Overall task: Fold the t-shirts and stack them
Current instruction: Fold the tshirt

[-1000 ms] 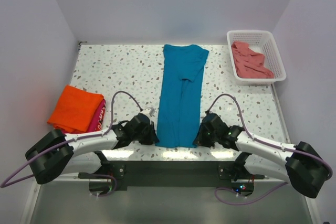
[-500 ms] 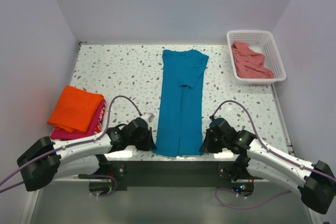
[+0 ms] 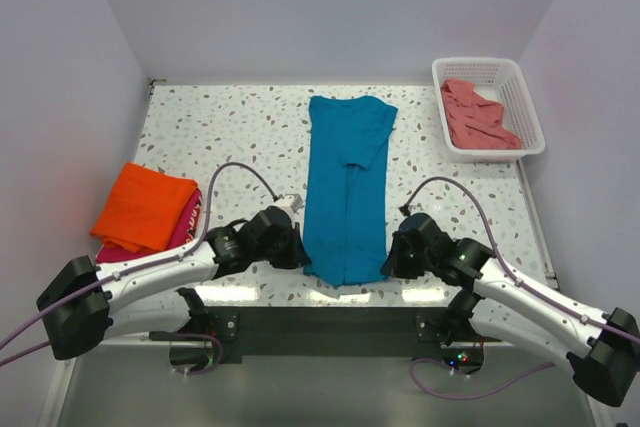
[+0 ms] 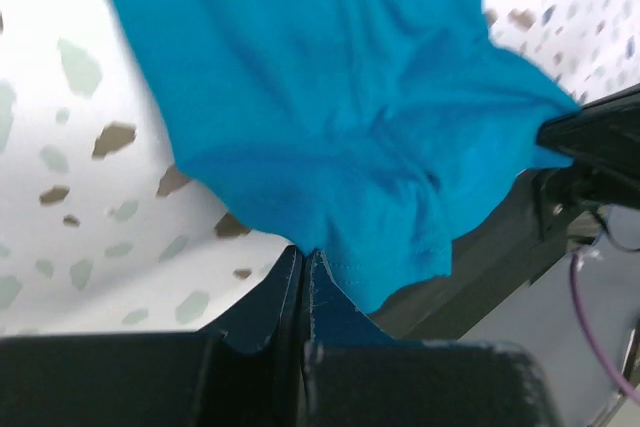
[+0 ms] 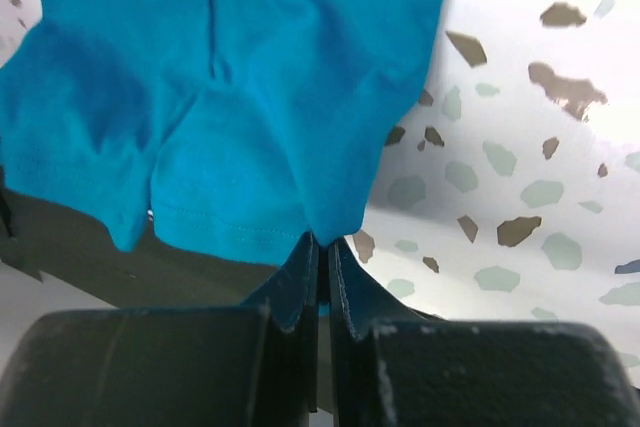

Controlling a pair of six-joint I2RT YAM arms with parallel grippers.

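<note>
The teal-blue t-shirt lies lengthwise mid-surface, collar toward 12 o'clock. At 6 o'clock the left gripper and right gripper each pinch a hem corner, jaws clamped tight on the cloth.

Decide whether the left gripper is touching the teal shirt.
Touching. The left wrist view shows the left gripper shut on the hem of the teal shirt.

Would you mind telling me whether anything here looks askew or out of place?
Only small things. The near hem of the teal-blue t-shirt is bunched where the left claw and right claw pinch its corners. The orange t-shirt sits skewed on the magenta-red t-shirt, which peeks out. The salmon-pink t-shirt lies crumpled in the basket.
</note>
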